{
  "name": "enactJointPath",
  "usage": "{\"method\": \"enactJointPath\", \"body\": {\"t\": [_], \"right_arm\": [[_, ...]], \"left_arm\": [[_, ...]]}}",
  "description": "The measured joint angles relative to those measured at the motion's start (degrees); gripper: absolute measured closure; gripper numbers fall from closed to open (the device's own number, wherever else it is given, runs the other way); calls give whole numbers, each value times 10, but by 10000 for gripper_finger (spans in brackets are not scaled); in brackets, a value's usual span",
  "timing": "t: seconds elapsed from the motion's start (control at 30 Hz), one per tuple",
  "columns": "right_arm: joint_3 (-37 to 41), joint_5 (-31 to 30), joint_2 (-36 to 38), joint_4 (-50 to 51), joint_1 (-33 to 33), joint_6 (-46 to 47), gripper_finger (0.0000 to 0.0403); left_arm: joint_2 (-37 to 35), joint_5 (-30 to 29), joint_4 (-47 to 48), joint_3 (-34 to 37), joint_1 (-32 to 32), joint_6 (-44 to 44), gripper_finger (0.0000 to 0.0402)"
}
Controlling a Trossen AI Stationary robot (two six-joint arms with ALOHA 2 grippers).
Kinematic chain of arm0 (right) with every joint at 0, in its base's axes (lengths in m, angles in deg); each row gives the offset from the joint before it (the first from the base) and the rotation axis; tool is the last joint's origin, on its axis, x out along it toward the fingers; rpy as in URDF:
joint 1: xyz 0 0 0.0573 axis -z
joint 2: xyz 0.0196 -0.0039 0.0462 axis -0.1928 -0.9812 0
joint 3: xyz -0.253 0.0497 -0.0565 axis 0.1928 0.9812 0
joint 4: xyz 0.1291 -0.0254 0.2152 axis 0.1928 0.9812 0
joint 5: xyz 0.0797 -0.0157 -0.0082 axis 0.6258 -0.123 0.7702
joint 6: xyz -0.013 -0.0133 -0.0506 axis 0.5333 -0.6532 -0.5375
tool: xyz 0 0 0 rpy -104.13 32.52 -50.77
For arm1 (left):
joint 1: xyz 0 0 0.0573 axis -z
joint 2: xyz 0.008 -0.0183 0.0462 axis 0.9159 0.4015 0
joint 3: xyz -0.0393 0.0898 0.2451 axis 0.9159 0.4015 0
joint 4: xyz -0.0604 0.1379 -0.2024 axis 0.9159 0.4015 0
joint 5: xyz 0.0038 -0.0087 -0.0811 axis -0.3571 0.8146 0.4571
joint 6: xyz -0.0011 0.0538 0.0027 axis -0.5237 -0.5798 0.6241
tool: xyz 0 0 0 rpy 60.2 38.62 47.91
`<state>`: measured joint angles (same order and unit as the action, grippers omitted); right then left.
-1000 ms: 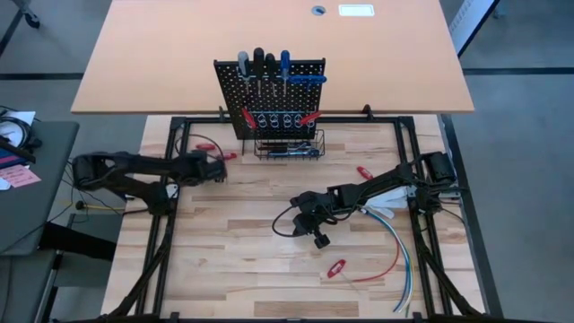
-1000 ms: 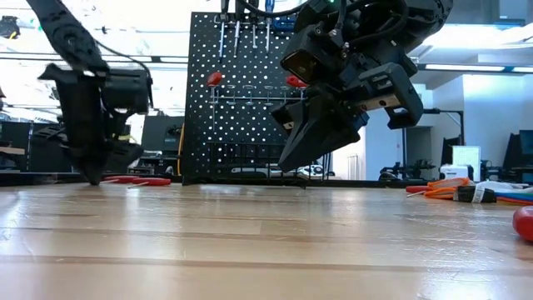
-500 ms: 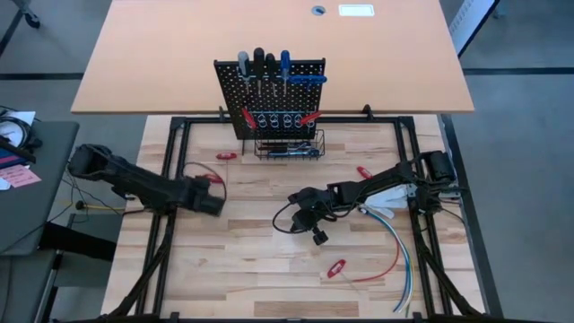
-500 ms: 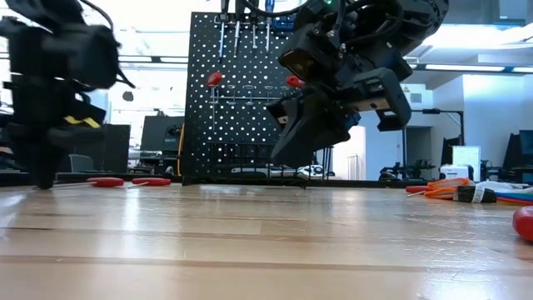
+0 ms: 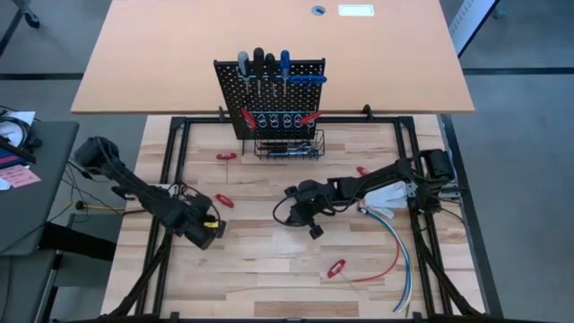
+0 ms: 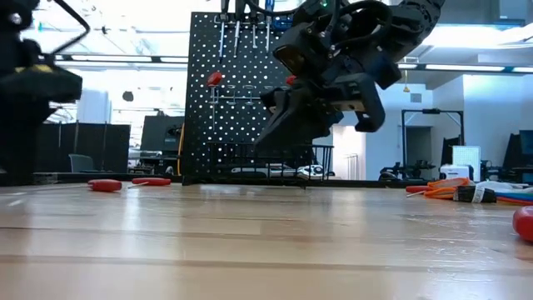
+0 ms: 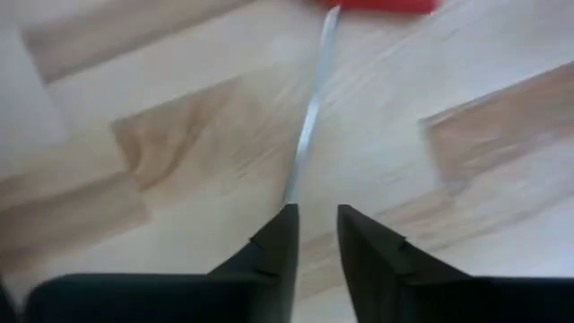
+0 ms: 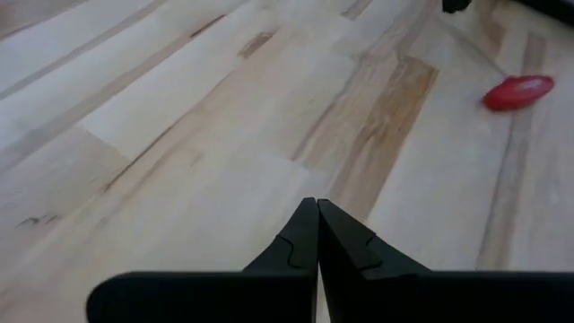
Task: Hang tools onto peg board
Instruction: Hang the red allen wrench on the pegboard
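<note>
The black peg board stands upright at the far middle, with screwdrivers hung along its top and a wire basket at its foot. A red-handled screwdriver lies flat on the table at the left. My left gripper points down just near of it, slightly open, with nothing between its fingers. My right gripper is shut and empty, held above the table's middle and slanting down toward the left. My left gripper: the free end of the screwdriver's silver shaft stops right at one fingertip. Whether the two touch, I cannot tell. The screwdriver lies flat on the wood, its red handle pointing away from the fingers.
More red-handled tools lie loose: one near the board's left foot, one to the right of the basket, one at the near middle. Red, blue and white cables trail along the right side.
My left gripper has swung from beside the peg board toward the table's near edge and a little to the right, turning as it went. The red-handled screwdriver has slid along the table with it, shaft end leading. My right gripper has shifted slightly toward the far left.
</note>
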<state>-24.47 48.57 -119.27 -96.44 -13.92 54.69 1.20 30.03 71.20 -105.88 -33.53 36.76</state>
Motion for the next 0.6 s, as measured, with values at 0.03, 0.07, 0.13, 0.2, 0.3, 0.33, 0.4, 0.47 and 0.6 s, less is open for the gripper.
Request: {"method": "enactJointPath", "body": {"t": [0.03, 0.07, 0.13, 0.2, 0.3, 0.33, 0.4, 0.47, 0.6], "right_arm": [[0, 0, 0, -4, 0, -4, 394], [0, 0, 0, -8, 0, -8, 394], [0, 0, 0, -14, 2, -17, 394], [0, 0, 0, -16, 3, -20, 394], [0, 1, 0, -24, 3, -21, 394], [0, 1, 0, -27, 3, -22, 394], [0, 1, 0, -35, 4, -21, 394], [0, 1, 0, -39, 3, -21, 394], [0, 1, 0, -38, 3, -20, 394]], "left_arm": [[0, -23, 0, -3, 9, 5, 315], [0, -51, 1, -6, 17, 10, 303], [0, -104, 1, -8, 31, 15, 279], [0, -155, 2, -9, 38, 0, 257], [0, -169, 25, -7, 27, -37, 237], [0, -160, 40, -6, 16, -50, 235], [4, -129, 44, -5, -5, -112, 237], [16, -92, 25, -5, -19, -218, 246], [57, -30, 28, -6, -40, -374, 268]]}}
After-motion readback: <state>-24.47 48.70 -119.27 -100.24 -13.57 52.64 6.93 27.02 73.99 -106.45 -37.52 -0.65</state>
